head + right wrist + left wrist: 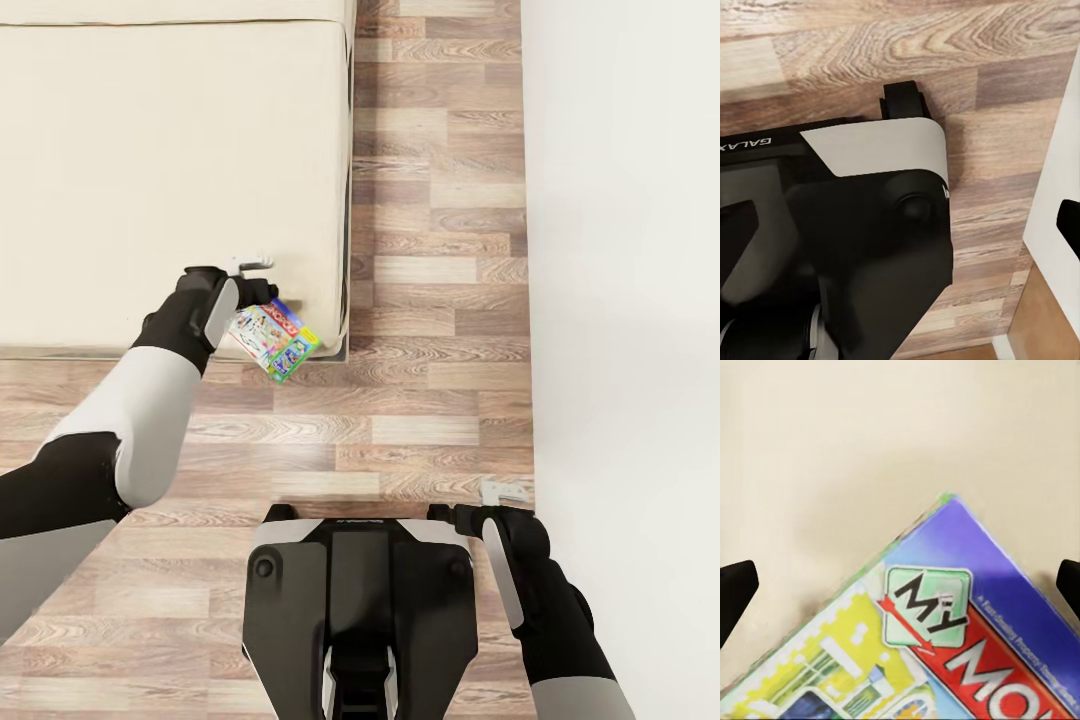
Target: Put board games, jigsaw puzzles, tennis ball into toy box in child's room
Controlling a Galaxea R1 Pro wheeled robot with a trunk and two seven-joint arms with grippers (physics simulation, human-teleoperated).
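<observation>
Bed [150, 150]: a wide beige mattress fills the upper left of the head view, its near right corner just beside the left arm's wrist; the grey frame shows as a thin edge along its foot.
Board game [275, 340]: a flat printed box with a blue and red cover, lying tilted at the bed's near right corner, with one corner hanging out over the wood floor. In the left wrist view the cover [960, 645] reads "MY" above the start of a red banner, with bare mattress beyond its corner.
Left gripper [262, 285]: right at the box's upper edge, over the corner of the mattress. Its jaws stand wide apart, the two dark fingertips [735, 592] at opposite edges of the wrist view with the box corner between them; they hold nothing.
Right gripper [500, 492]: low beside the robot's base, close to the white wall. In its wrist view one dark fingertip [1069, 221] shows at one edge and a dark shape at the opposite edge, so the jaws look spread, with nothing between them.
Robot base [360, 600]: black and white, standing on the floor at the bottom centre of the head view.
Floor [440, 250]: wood planks running between the bed and the wall [620, 300].
</observation>
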